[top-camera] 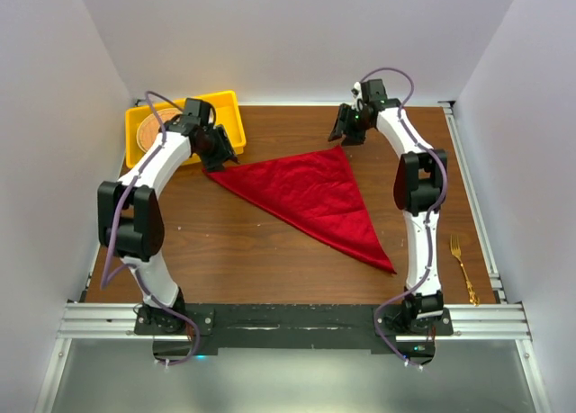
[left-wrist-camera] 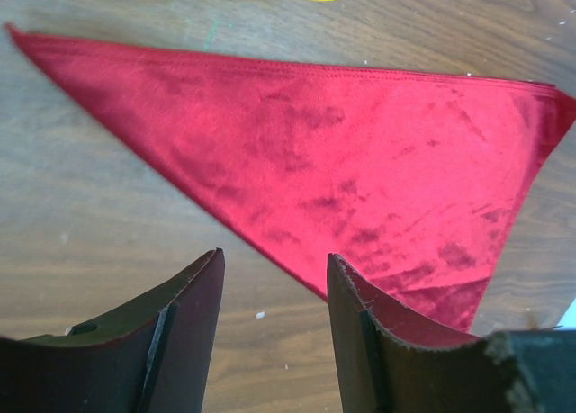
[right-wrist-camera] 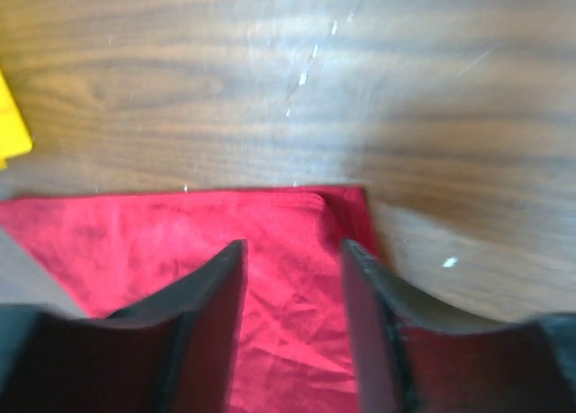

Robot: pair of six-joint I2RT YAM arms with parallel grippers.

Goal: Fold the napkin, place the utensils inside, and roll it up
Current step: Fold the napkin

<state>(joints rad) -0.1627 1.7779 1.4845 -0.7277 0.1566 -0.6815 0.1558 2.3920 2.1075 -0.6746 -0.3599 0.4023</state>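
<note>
Though the folded napkin point(top-camera: 310, 193) was spread just under the open, empty left gripper point(left-wrist-camera: 274, 287) and right gripper point(right-wrist-camera: 292, 269), fork point(top-camera: 463, 267) far behind the right, only one layer could be pinched, undoing the fold.

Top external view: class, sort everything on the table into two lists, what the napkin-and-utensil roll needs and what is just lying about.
Belongs to the job:
- red napkin, folded into a triangle
- gold fork, far right, apart from the napkin

Just lying about:
- yellow bin, far left
- round woven mat, inside the bin
</note>
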